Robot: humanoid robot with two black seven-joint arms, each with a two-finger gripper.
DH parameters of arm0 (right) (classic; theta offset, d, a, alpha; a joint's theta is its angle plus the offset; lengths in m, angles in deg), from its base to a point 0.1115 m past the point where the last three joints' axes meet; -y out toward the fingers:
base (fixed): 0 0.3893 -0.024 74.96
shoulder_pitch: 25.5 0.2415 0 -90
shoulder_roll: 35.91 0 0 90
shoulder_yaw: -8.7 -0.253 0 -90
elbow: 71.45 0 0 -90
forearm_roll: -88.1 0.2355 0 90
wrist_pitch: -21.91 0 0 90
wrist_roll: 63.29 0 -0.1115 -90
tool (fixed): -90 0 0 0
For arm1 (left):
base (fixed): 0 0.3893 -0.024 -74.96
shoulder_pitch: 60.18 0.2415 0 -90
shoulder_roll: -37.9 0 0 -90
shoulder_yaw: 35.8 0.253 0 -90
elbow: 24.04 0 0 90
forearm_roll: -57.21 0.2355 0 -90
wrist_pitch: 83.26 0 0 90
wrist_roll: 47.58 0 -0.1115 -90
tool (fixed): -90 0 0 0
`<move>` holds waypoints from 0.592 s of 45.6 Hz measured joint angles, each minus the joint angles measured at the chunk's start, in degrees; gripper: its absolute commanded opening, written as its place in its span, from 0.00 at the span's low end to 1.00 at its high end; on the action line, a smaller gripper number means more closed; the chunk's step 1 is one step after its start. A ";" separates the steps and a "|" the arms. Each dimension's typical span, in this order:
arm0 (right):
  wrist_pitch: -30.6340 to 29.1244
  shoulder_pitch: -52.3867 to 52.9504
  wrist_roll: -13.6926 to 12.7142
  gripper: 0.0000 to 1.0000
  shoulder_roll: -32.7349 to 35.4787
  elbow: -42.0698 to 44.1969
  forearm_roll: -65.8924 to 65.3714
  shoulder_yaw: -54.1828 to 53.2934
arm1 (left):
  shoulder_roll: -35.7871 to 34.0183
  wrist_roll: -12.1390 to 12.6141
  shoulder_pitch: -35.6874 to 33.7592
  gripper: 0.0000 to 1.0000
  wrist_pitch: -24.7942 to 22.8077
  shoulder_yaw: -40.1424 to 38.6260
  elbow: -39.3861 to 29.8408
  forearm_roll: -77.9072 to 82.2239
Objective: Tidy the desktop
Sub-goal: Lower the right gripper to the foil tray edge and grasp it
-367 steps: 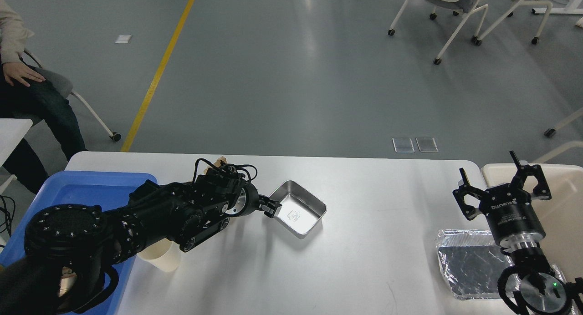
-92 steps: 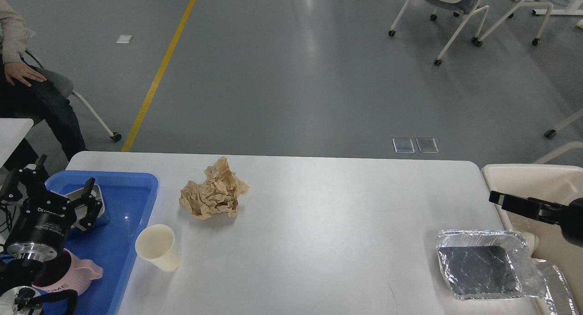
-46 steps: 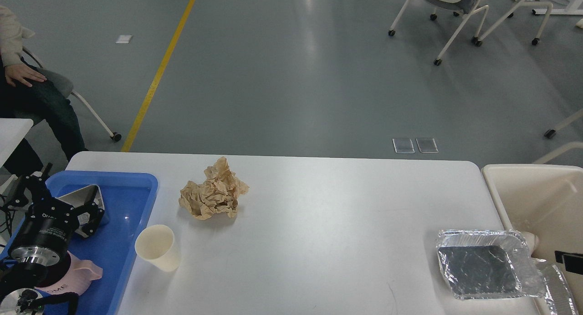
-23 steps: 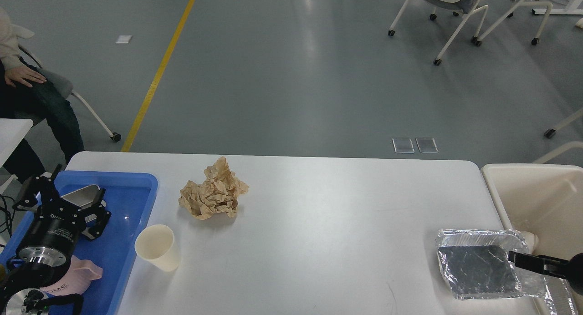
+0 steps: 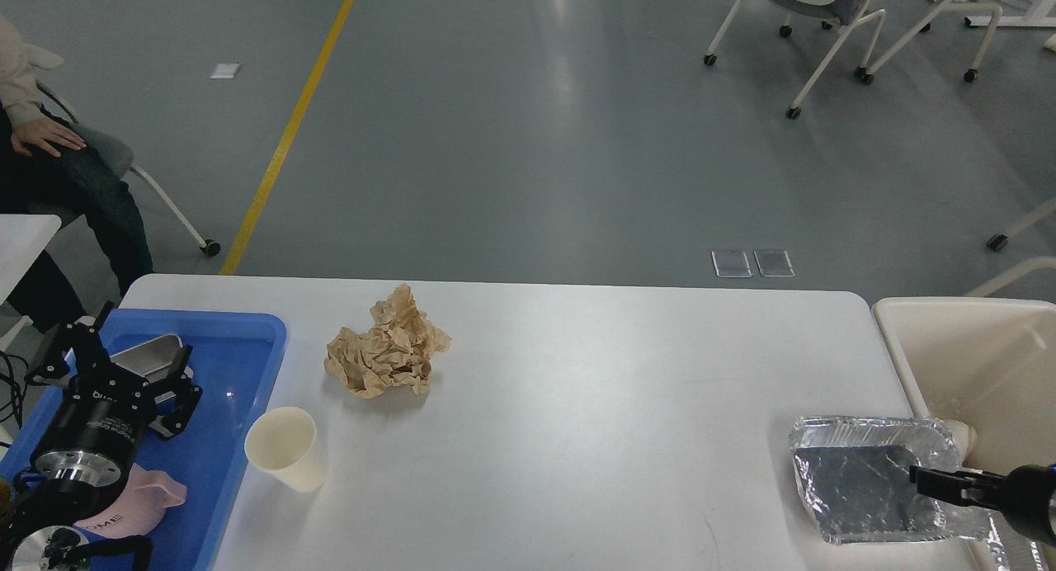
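Observation:
The white desktop [image 5: 577,406] holds a crumpled brown paper [image 5: 388,346], a cream paper cup [image 5: 285,449] and a crinkled foil tray [image 5: 866,480]. My left gripper [image 5: 122,366] is open over the blue tray [image 5: 235,365]. Its fingers stand either side of a steel tray [image 5: 148,350] that lies in the blue tray. My right gripper [image 5: 917,475] reaches in from the right, over the right part of the foil tray. It is seen side-on as one dark bar, so its jaws cannot be told apart.
A pink cup [image 5: 140,495] lies in the blue tray beside my left wrist. A cream bin [image 5: 973,348] stands off the table's right end. A seated person [image 5: 49,142] is at the far left, and chairs [image 5: 825,26] stand at the back right.
The steel tray went from the table's middle into the blue tray and my left gripper let go. My right gripper almost left the view, then came back leftward over the foil tray.

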 measured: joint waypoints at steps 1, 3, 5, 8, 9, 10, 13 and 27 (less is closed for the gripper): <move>0.08 0.06 0.01 1.00 -0.10 0.24 0.00 0.25 | 0.01 0.00 0.00 0.97 -0.01 0.00 0.00 0.00; 0.26 0.15 0.04 0.98 -0.27 0.68 0.00 0.69 | 0.05 -0.01 0.00 0.97 -0.04 0.00 0.00 0.00; 0.47 0.19 0.04 0.94 -0.54 1.15 0.00 0.94 | 0.08 -0.03 0.00 0.97 -0.06 0.00 0.00 0.00; 0.70 0.21 0.07 0.88 -1.20 1.98 0.00 1.12 | 0.11 -0.05 0.00 0.97 -0.06 0.00 0.00 0.00; 0.77 0.21 0.06 0.84 -1.54 2.49 0.00 1.16 | 0.11 -0.05 0.00 0.97 -0.06 0.00 0.00 0.00; 0.82 0.21 0.06 0.79 -1.83 2.97 0.00 1.17 | 0.12 -0.05 0.00 0.97 -0.06 0.00 -0.01 0.00; 0.91 0.21 0.05 0.62 -2.87 4.72 0.03 1.20 | 0.12 -0.05 0.13 0.97 -0.09 0.00 -0.05 0.00; 0.96 0.28 0.09 0.00 -4.24 7.54 0.84 3.57 | 0.11 -0.05 0.85 0.97 -0.27 0.00 -0.06 0.00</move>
